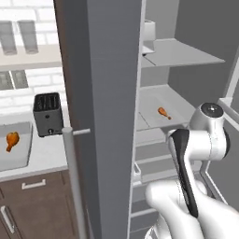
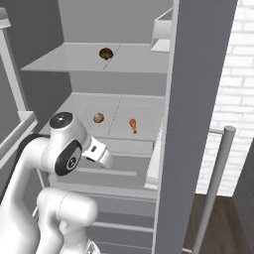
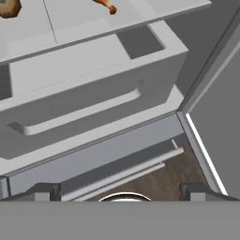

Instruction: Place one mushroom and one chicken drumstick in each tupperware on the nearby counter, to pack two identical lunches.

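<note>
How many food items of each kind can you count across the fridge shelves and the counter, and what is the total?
Chicken drumsticks: 2, one on the fridge's middle shelf, one in the tupperware on the counter
Mushrooms: 2, one on the upper shelf, one on the middle shelf
Total: 4

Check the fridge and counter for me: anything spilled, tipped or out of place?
Nothing spilled or damaged. A drumstick and a mushroom lie loose on the fridge's middle shelf, another mushroom above. One drumstick already sits in the tupperware.
</note>
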Robot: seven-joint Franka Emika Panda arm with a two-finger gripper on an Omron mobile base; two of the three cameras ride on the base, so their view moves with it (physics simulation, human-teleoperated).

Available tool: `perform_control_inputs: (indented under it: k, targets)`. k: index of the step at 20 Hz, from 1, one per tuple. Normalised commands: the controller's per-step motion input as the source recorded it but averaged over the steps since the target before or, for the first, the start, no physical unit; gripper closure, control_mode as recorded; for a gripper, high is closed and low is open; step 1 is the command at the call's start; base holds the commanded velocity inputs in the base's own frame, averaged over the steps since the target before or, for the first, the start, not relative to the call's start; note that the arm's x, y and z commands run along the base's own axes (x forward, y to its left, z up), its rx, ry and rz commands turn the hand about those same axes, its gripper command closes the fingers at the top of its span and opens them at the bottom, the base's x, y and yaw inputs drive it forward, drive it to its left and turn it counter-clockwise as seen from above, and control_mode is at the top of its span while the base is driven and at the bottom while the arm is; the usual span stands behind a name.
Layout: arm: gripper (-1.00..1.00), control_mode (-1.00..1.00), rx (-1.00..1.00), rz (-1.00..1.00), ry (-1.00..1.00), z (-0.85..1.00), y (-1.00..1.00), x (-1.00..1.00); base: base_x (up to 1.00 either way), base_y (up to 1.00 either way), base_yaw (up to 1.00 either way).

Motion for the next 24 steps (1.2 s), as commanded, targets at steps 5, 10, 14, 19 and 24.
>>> perform_control_inputs:
  k: [5,10,14,19,24]
  targets:
    - [-1.00,1.00,0.00,0.00,0.00,0.00,0.00,0.00,0.82,0.08,0.09]
    - [-1.00,1.00,0.00,0.00,0.00,0.00,0.00,0.00,0.98,0.03,0.00]
    - [-1.00,1.00,0.00,0.00,0.00,0.00,0.00,0.00,1.00,-0.06,0.00]
    - [-1.00,1.00,0.00,0.00,0.00,0.00,0.00,0.00,-0.16,-0.59,0.06]
    - [-1.00,1.00,0.00,0.00,0.00,0.00,0.00,0.00,0.86,0.05,-0.06]
